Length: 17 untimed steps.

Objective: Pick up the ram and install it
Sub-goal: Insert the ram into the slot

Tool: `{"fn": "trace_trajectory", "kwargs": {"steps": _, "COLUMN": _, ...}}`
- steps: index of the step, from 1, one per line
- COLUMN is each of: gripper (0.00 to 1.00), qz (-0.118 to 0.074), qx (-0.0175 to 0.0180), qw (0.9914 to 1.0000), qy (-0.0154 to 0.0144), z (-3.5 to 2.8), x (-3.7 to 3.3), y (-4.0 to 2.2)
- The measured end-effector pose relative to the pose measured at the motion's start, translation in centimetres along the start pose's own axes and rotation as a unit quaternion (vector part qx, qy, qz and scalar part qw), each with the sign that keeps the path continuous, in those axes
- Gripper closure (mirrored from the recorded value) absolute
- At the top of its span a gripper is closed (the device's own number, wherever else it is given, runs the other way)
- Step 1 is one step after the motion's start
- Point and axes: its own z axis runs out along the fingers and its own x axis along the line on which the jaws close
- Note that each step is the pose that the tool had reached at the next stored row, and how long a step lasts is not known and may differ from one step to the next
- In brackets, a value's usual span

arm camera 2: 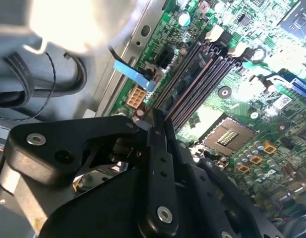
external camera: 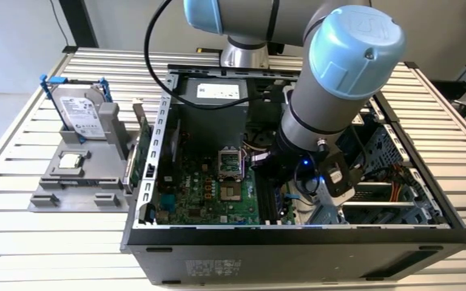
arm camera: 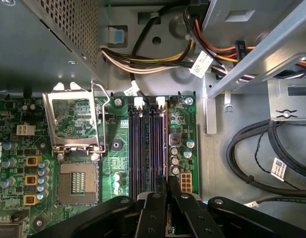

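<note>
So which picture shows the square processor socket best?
The first wrist view. It looks straight down on the processor socket, nothing covers it, and its lid frame stands open. The second wrist view shows the socket at a slant, next to glare. The exterior view shows it far off inside the computer case.

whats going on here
A robot arm reaches into an open computer case. Its gripper sits just above the memory slots on the motherboard, beside the empty processor socket. Whether it holds the ram is not clear. A hard drive and a processor chip sit on a grey holder outside the case.
</note>
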Motion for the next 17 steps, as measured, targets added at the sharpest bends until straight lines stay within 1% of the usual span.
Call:
{"fn": "trace_trajectory", "kwargs": {"steps": 4, "gripper": 1.0, "qz": -0.005, "qx": 0.0007, "qw": 0.99998, "qy": 0.001, "z": 0.02, "x": -0.02, "y": -0.04}}
{"fn": "trace_trajectory", "kwargs": {"steps": 8, "gripper": 1.0, "qz": -0.007, "qx": 0.001, "qw": 0.99997, "qy": 0.0014, "z": -0.01, "x": 0.0, "y": -0.09}}
{"fn": "trace_trajectory", "kwargs": {"steps": 11, "gripper": 1.0, "qz": -0.009, "qx": 0.0016, "qw": 0.99996, "qy": 0.0016, "z": -0.25, "x": 0.0, "y": -0.07}}
{"fn": "trace_trajectory", "kwargs": {"steps": 13, "gripper": 1.0, "qz": -0.009, "qx": 0.0034, "qw": 0.99995, "qy": 0.0017, "z": -0.4, "x": 0.0, "y": -0.04}}
{"fn": "trace_trajectory", "kwargs": {"steps": 14, "gripper": 1.0, "qz": -0.01, "qx": 0.0052, "qw": 0.99994, "qy": 0.0017, "z": -0.39, "x": -0.01, "y": -0.03}}
{"fn": "trace_trajectory", "kwargs": {"steps": 15, "gripper": 1.0, "qz": -0.011, "qx": 0.0082, "qw": 0.99991, "qy": 0.0018, "z": -0.42, "x": -0.01, "y": -0.04}}
{"fn": "trace_trajectory", "kwargs": {"steps": 17, "gripper": 1.0, "qz": -0.013, "qx": 0.0121, "qw": 0.99984, "qy": 0.002, "z": -0.42, "x": 0.0, "y": -0.05}}
